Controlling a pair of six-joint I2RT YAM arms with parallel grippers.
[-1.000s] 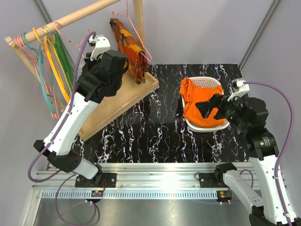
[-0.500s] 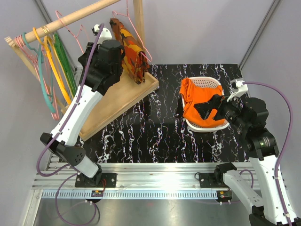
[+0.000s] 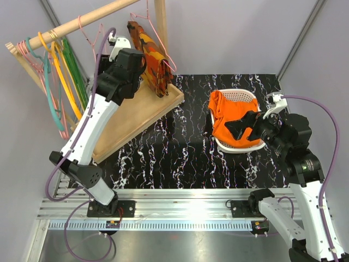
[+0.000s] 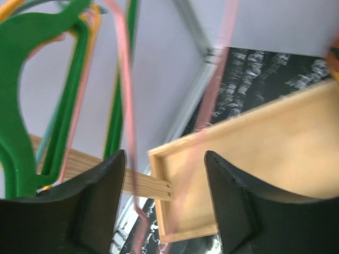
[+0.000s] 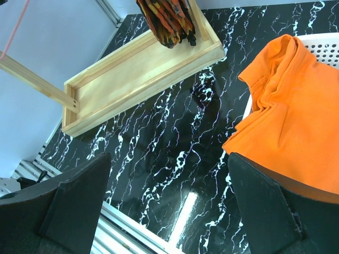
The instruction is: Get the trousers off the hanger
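Trousers: plain bright orange soft cloth trousers [image 3: 222, 117], off any hanger, bunched in a white perforated plastic basket [image 3: 240, 96] at the right of the black white-veined marbled tabletop [image 3: 180, 158]; one fold draped over the basket's near-left rim.
Hanger: thin pink wire hanger [image 4: 127, 84], bare, hooked on the round wooden rail [image 3: 103, 12] at upper left; blurred in the left wrist view, two strands visible.
Left claw: left gripper [image 4: 164, 159] raised to the rail, fingers spread, two pink strands running down through the gap; contact with either finger not discernible.
Right claw: right gripper [image 5: 168, 159] spread wide, nothing between the fingers; hovers over the basket, high above the orange cloth in the overhead view.
Rack base: shallow pale wooden tray [image 3: 136, 117] on the table's left, set at an angle.
Other garment: red, orange and yellow patterned cloth [image 3: 151, 54], hanging on a separate pink wire hanger, lower end over the tray's far corner.
Spare hangers: cluster of green, yellow and teal plastic hangers [image 3: 60, 82] at the rail's far left end.
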